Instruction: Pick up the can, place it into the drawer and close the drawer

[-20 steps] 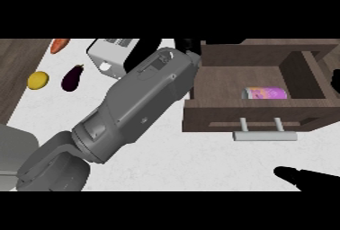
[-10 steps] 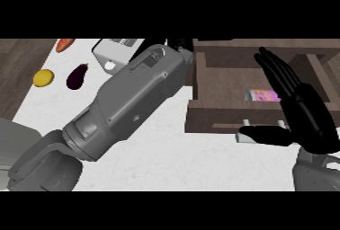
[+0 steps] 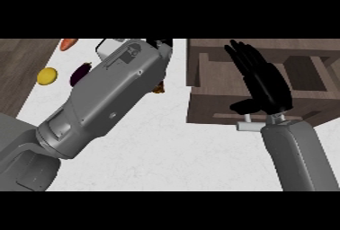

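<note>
step: closing the drawer, I'd guess
right hand: fingers straight, flat over it
next: push the front in

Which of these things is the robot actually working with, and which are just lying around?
In the job: drawer, its handle, right hand open over it; can not in sight.
Lying about: carrot, yellow fruit, purple aubergine.

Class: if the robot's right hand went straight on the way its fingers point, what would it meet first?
Probably the back of the open brown wooden drawer: the black right hand lies over it, fingers straight toward the picture's top. Its height is unclear, so it might pass above.
</note>
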You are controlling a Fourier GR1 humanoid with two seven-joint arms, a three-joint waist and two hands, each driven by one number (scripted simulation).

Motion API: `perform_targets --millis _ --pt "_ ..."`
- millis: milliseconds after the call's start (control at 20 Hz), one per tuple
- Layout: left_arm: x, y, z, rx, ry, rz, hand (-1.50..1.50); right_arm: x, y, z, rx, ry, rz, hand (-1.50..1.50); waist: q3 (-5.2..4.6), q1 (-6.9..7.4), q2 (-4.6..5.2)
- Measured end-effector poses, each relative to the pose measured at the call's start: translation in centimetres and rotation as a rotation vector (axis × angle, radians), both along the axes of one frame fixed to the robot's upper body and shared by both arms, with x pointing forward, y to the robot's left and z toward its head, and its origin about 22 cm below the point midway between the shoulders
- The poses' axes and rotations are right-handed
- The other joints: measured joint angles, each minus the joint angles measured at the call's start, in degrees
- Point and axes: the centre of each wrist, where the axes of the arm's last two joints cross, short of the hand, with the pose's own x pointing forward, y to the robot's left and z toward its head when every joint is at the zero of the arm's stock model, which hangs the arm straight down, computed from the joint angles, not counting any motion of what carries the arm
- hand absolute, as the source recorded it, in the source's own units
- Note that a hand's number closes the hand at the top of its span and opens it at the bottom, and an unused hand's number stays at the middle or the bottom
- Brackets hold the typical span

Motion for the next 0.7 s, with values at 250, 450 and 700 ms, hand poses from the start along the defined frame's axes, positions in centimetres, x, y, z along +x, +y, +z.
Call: perform_targets --millis 250,450,700 --pt "0.3 2.6 0.2 0.001 0.003 0.022 -1.5 2.6 0.3 -2.9 -0.05 0.017 -0.044 -1.5 0.02 -0.14 0.14" --pt "0.2 4.1 0.9 0.008 0.002 0.024 -1.5 4.5 0.3 -4.3 -0.105 -0.01 -0.076 -1.5 -0.32 0.15 -0.15" --pt "-0.5 5.7 1.3 0.009 0.004 0.016 -1.5 6.3 0.2 -5.2 -0.157 -0.051 -0.129 -1.5 -0.74 0.53 -0.56"
